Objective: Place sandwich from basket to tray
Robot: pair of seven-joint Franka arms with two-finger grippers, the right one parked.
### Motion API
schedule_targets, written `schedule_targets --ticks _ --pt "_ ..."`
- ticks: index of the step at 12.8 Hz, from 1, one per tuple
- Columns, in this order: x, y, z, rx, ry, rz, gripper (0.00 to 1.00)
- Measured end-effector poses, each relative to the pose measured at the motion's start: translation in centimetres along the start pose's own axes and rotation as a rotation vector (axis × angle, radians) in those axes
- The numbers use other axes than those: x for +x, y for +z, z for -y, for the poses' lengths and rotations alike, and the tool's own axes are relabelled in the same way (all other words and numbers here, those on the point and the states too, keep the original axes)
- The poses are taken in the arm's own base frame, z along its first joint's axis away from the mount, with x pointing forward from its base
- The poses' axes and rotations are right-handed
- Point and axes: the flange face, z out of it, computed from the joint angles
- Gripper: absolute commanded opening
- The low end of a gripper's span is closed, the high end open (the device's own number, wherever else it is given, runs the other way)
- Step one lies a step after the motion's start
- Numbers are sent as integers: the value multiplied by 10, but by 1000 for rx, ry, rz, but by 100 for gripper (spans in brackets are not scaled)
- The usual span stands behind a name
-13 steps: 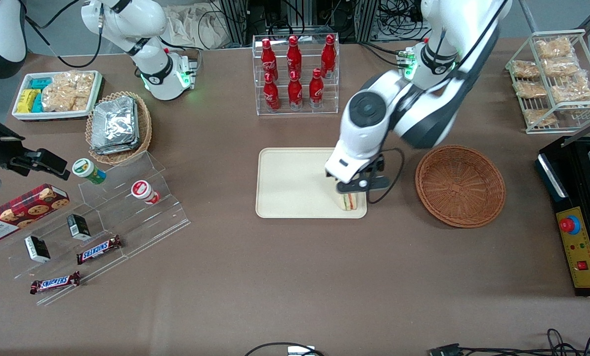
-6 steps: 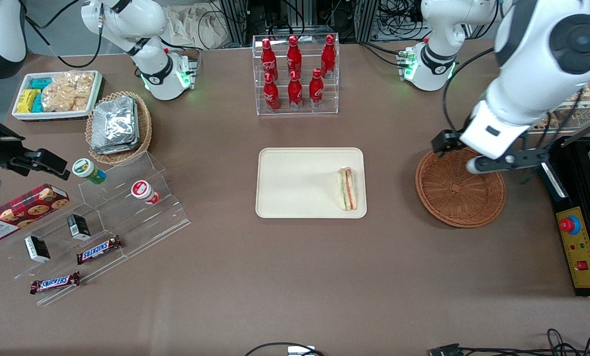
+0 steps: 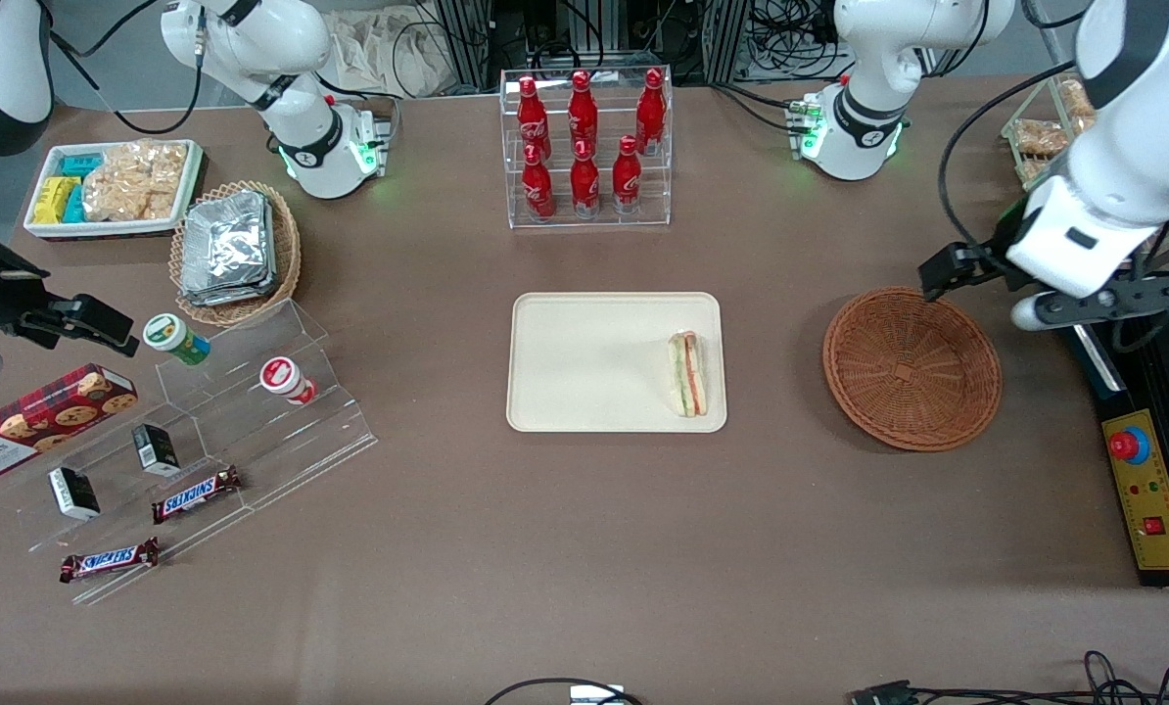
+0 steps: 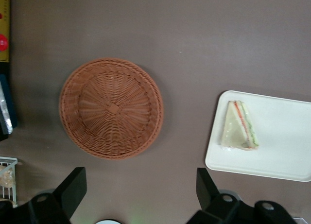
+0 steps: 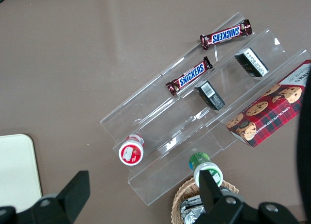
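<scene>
The sandwich (image 3: 687, 373) lies flat on the cream tray (image 3: 584, 362), close to the tray's short rim nearest the basket. The reddish-brown wicker basket (image 3: 911, 367) stands empty beside the tray, toward the working arm's end of the table. My gripper (image 3: 984, 292) hangs open and holds nothing, high above the table by the basket's rim that faces away from the tray. In the left wrist view the gripper (image 4: 140, 192) has its fingers spread wide over bare table, with the basket (image 4: 112, 109), the sandwich (image 4: 238, 132) and the tray (image 4: 277, 141) all in sight.
A clear rack of red bottles (image 3: 584, 147) stands farther from the camera than the tray. A black control box with a red button (image 3: 1143, 460) sits beside the basket at the table's end. A wire rack of snack bags (image 3: 1035, 137) is partly covered by the arm.
The gripper let go of the sandwich on the tray, rose and swung away over the basket, then on toward the table's end. The sandwich now lies flat and uncovered.
</scene>
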Motion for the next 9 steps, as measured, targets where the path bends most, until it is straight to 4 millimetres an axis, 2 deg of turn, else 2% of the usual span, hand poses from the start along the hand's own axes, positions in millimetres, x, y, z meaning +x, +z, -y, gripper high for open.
schedule_targets --ticks 2,3,9 --pt "-7 -1 29 -12 -13 -13 100" --pt "-9 0 34 -14 -17 -14 100" --pt "-8 3 34 -18 -17 -22 100"
